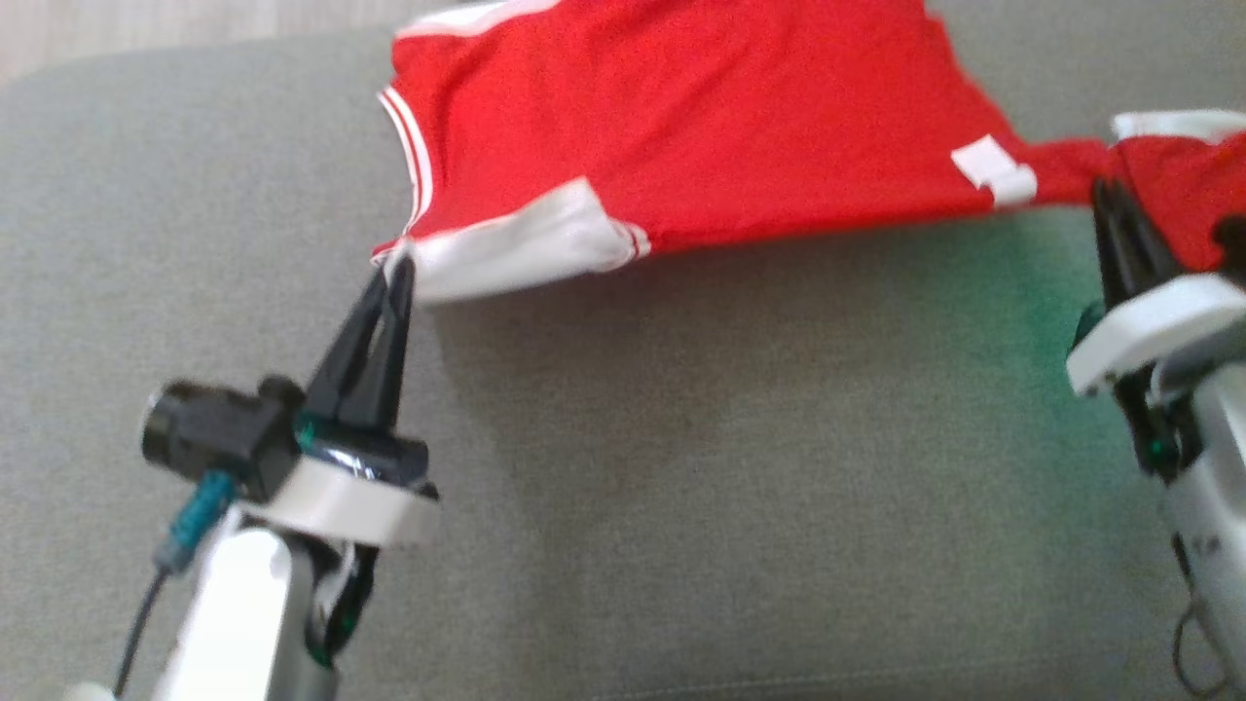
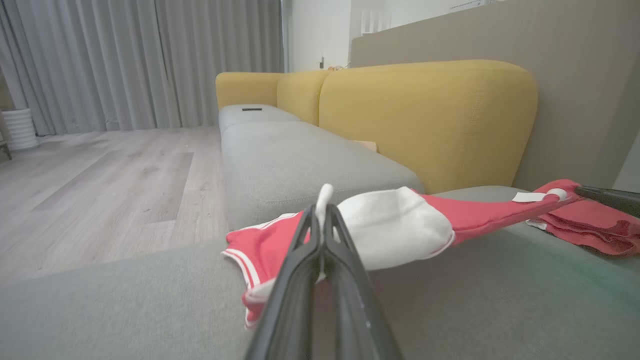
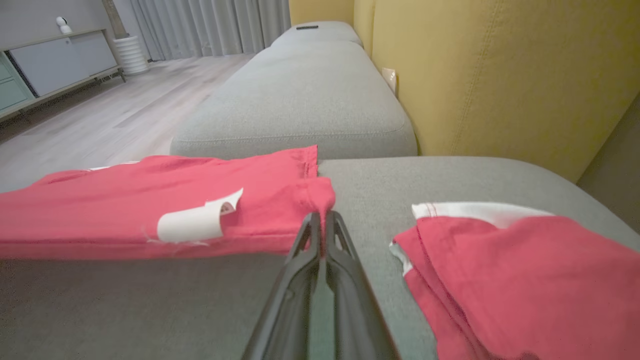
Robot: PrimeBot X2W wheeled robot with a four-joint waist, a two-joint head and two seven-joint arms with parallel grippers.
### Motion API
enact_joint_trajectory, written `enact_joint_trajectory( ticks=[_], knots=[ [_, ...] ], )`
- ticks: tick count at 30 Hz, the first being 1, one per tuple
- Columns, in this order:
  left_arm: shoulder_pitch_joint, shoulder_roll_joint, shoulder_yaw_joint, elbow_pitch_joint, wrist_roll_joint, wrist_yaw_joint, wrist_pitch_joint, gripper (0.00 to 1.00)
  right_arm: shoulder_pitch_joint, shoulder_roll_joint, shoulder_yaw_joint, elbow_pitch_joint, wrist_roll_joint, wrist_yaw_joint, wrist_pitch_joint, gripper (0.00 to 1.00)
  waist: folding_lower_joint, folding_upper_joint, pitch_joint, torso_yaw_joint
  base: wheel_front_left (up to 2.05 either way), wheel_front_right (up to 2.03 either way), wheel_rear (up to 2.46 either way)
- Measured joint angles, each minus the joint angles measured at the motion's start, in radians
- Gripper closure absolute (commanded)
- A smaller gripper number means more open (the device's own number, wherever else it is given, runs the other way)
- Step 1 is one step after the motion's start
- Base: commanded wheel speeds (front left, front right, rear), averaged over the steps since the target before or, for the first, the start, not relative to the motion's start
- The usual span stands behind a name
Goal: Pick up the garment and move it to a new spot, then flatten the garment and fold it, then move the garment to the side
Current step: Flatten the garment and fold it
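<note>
Garment (image 1: 681,127) — taut between both end effectors (image 1: 396,268) (image 1: 1105,193)

1. The left tool (image 1: 395,268) has two long, matte black fingers (image 1: 362,355) that taper to slim tips.
2. At the base of those fingers sits a glossy black block (image 1: 375,458) with a small teal-green spot on it.
3. Behind the block, a smooth white collar (image 1: 341,506) rings the wrist.
4. Beside the left tool's base is a black cylindrical camera (image 1: 209,433). A teal connector (image 1: 195,521) and a thin dark cable (image 1: 136,623) lead away from it.
5. Behind the collar comes a pale, white-grey forearm (image 1: 238,613).
6. The right tool (image 1: 1103,190) has matching black fingers, a curved white collar (image 1: 1154,336), a green spot at its base, and a pale grey forearm (image 1: 1207,526) with a thin dark wire loop (image 1: 1192,643).
</note>
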State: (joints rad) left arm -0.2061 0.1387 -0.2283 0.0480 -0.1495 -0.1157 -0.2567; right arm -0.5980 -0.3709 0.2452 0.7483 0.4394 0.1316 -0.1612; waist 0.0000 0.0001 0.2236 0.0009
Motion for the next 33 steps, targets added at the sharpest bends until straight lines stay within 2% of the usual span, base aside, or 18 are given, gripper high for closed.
enact_joint_trajectory(
  ticks=[8,14,18,23,28,33],
  knots=[
    [0.159,-0.018,-0.023,-0.051,0.034,-0.007,0.000,1.00,0.277,0.022,-0.102,-0.212,-0.035,0.000,0.091,1.00,0.0000,0.0000,-0.077,0.029,0.00,0.00,0.00],
    [0.273,-0.018,-0.029,-0.093,0.044,-0.008,0.000,1.00,0.487,0.069,-0.214,-0.414,-0.074,0.000,0.189,1.00,0.0000,0.0000,-0.096,0.039,0.00,0.00,0.00],
    [0.299,-0.018,-0.029,-0.106,0.044,-0.008,0.000,1.00,0.572,0.110,-0.280,-0.535,-0.101,0.000,0.250,1.00,0.0000,0.0000,-0.099,0.041,0.00,0.00,0.00],
    [0.237,-0.018,-0.038,-0.066,0.044,-0.009,0.000,1.00,0.576,0.146,-0.332,-0.604,-0.149,0.000,0.305,1.00,0.0000,0.0000,-0.075,0.041,0.00,0.00,0.00],
    [0.092,-0.018,-0.066,0.003,0.046,-0.009,0.000,1.00,0.524,0.157,-0.346,-0.605,-0.180,0.000,0.331,1.00,0.0000,0.0000,-0.036,0.040,0.00,0.00,0.00],
    [-0.084,-0.023,-0.083,0.078,0.072,-0.009,0.000,1.00,0.397,0.161,-0.347,-0.568,-0.195,0.000,0.337,1.00,0.0000,-0.0001,0.024,0.041,0.00,0.00,0.00]
  ],
)
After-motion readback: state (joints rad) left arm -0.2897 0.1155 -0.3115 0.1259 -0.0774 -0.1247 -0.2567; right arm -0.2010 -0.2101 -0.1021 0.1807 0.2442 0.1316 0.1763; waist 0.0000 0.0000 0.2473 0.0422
